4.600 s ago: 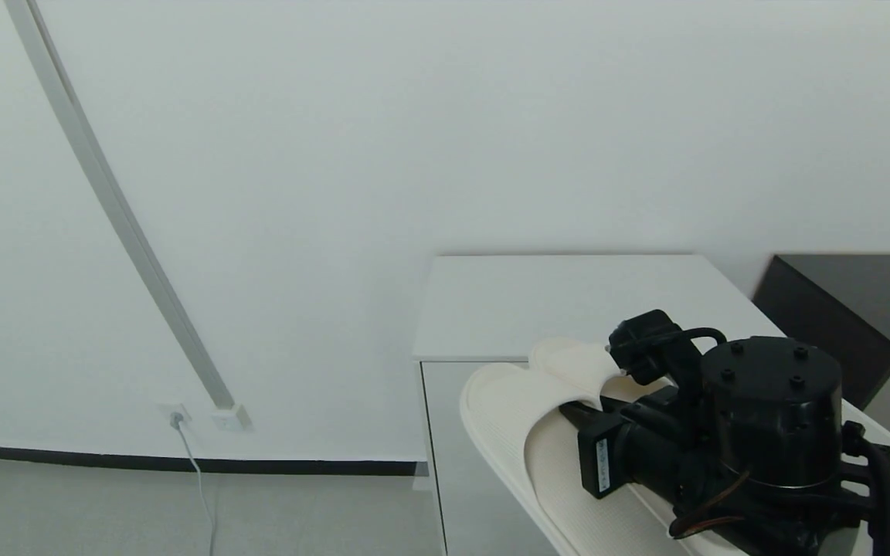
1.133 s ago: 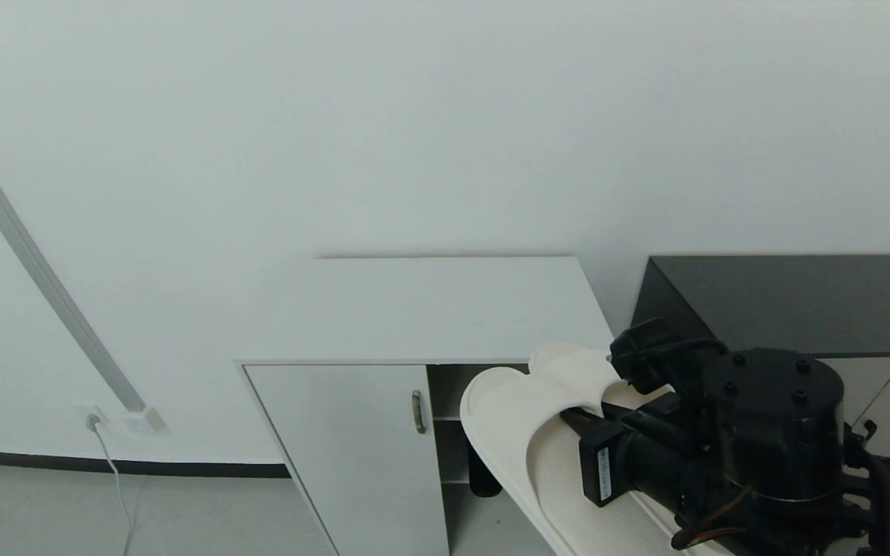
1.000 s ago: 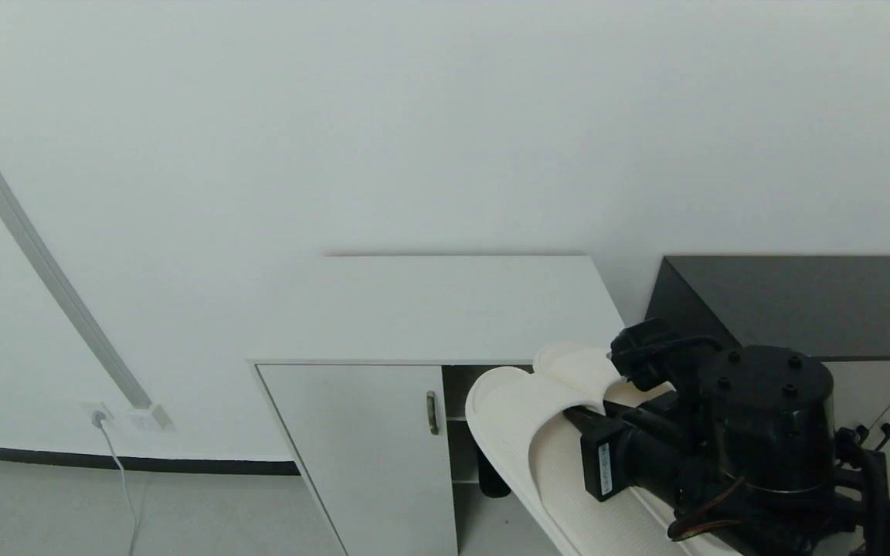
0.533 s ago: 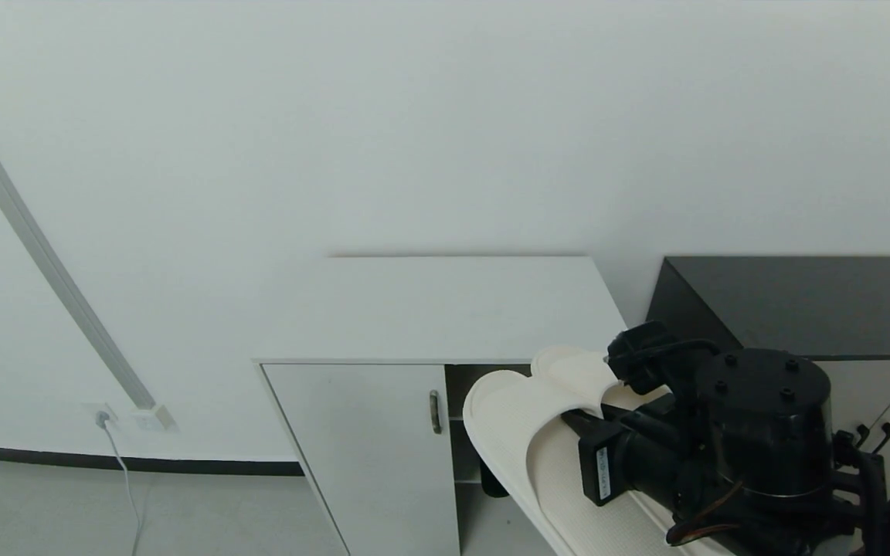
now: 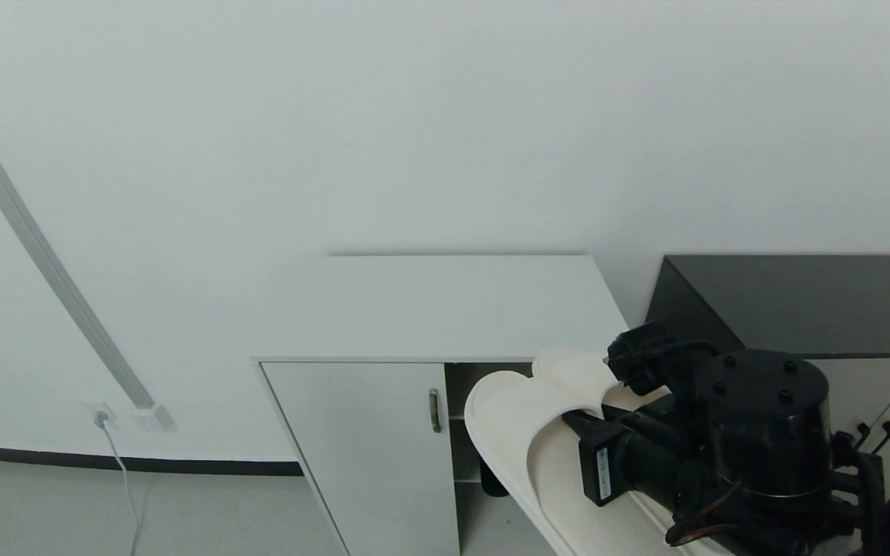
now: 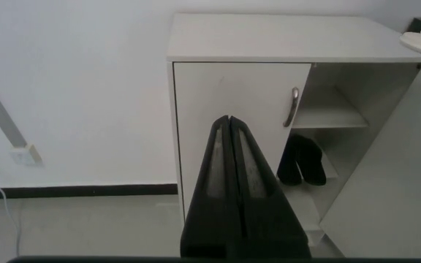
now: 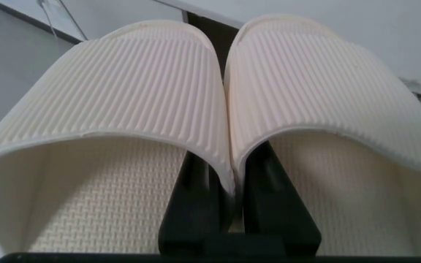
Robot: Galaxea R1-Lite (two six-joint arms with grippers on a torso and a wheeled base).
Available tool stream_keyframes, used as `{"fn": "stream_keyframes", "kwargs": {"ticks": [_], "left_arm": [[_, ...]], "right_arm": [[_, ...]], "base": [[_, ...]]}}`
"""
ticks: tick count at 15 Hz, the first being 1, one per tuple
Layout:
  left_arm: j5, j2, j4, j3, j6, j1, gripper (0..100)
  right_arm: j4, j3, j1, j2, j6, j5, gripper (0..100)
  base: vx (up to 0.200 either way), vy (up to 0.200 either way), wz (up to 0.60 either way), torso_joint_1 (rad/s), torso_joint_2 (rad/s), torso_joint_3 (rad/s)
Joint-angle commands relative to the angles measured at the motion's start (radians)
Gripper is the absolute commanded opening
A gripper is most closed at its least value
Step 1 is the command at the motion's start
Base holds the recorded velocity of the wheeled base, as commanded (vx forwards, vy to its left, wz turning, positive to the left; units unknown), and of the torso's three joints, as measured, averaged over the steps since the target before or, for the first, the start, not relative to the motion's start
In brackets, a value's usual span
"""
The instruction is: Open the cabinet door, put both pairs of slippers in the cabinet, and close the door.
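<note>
Left gripper (image 6: 229, 131) is seen pinched tight with nothing in it, parked low and facing the white cabinet (image 5: 460, 309). The cabinet's left door (image 5: 360, 448) is shut, with its handle (image 5: 434, 410) at the inner edge. The right door (image 6: 393, 168) is swung out, and what looks like a dark pair of slippers (image 6: 302, 159) is parked on a lower shelf inside. Further right, the white slippers (image 5: 518, 432) are held up in front of the opening, side by side, clamped on their inner walls by the right gripper (image 7: 225, 186). So the opening can be counted as done and one pair probably stowed; the second pair's placement is in hand. Next it needs to be lowered, slid toes-first onto a free shelf clear of the dark pair, and let go.
</note>
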Motion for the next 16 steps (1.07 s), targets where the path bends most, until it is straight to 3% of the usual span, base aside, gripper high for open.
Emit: {"fn": "stream_keyframes", "kwargs": {"ticks": [1,16], "left_arm": [[0.0,0.001,0.0,0.0,0.0,0.0,0],[0.0,0.001,0.0,0.0,0.0,0.0,0]], "right_arm": [[0.0,0.0,0.001,0.004,0.0,0.0,0],[-0.002,0.011,0.005,0.015,0.0,0.0,0]], "base": [[0.0,0.0,0.0,-0.149,0.32,0.193],[0.0,0.0,0.0,-0.201,0.48,0.278]]}}
